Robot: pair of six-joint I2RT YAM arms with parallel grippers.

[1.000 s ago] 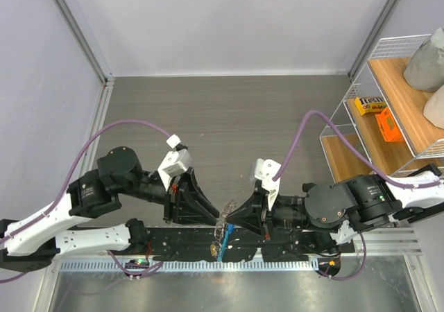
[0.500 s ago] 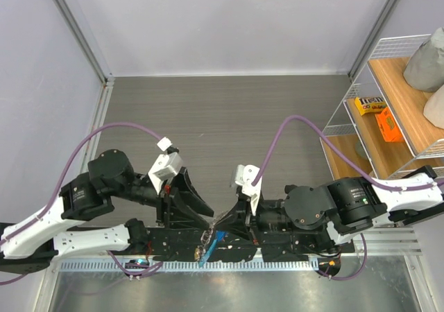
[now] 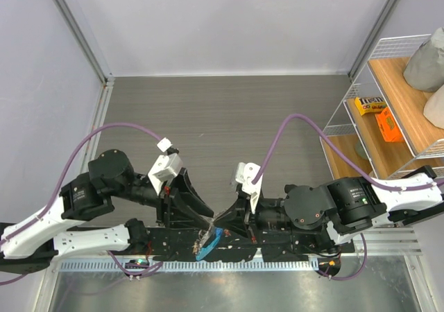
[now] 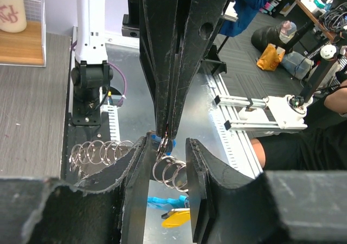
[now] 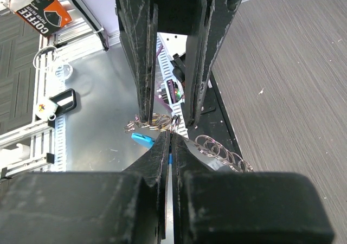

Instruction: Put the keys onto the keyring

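The keyring, a chain of linked silvery rings with a light-blue plastic band, hangs between the two grippers above the near edge. My right gripper is shut on one ring of it; in the left wrist view that gripper comes down from above. My left gripper stands open, its fingers on either side of the rings. A key with a yellow head dangles below the blue band. In the top view the two grippers meet tip to tip.
Another stretch of linked rings hangs in the air beside the gripper tips; whether it joins the held part I cannot tell. A metal plate covers the near edge. A wire shelf with boxes stands at the right.
Both grippers have shifted left and a little nearer, still tip to tip. The blue band has swung from upright to slanting left. The left jaws have parted slightly.
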